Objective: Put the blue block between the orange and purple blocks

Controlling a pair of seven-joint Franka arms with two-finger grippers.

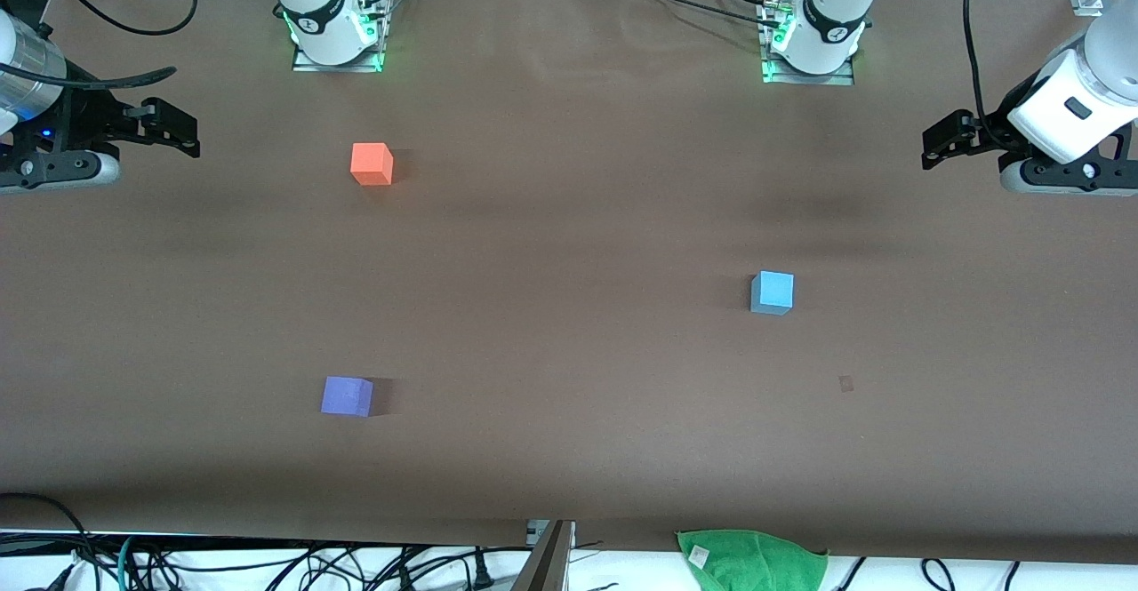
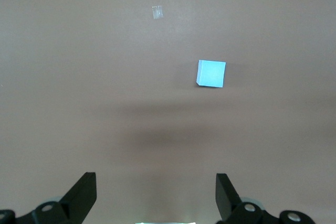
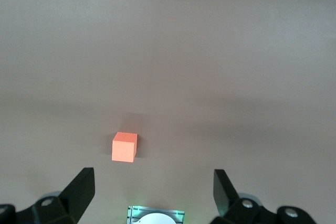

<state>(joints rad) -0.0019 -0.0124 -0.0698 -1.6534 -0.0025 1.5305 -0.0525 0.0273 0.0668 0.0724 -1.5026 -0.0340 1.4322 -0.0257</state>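
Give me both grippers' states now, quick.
Left gripper: open, holding nothing, raised over the table's left-arm end.
Right gripper: open, holding nothing, raised over the table's right-arm end.

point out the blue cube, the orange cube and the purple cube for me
light sky-blue matte cube [image 1: 773,291]: front view, middle of its visible faces
bright orange-red matte cube [image 1: 372,163]: front view, middle of the cube
violet-purple matte cube [image 1: 346,395]: front view, middle of the cube

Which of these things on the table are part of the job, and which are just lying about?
Part of the job:
- blue block
- orange block
- purple block
- left pincer, open, waiting
- right pincer, open, waiting

Just lying about:
- green cloth at the table edge
- small tape scrap near the blue block
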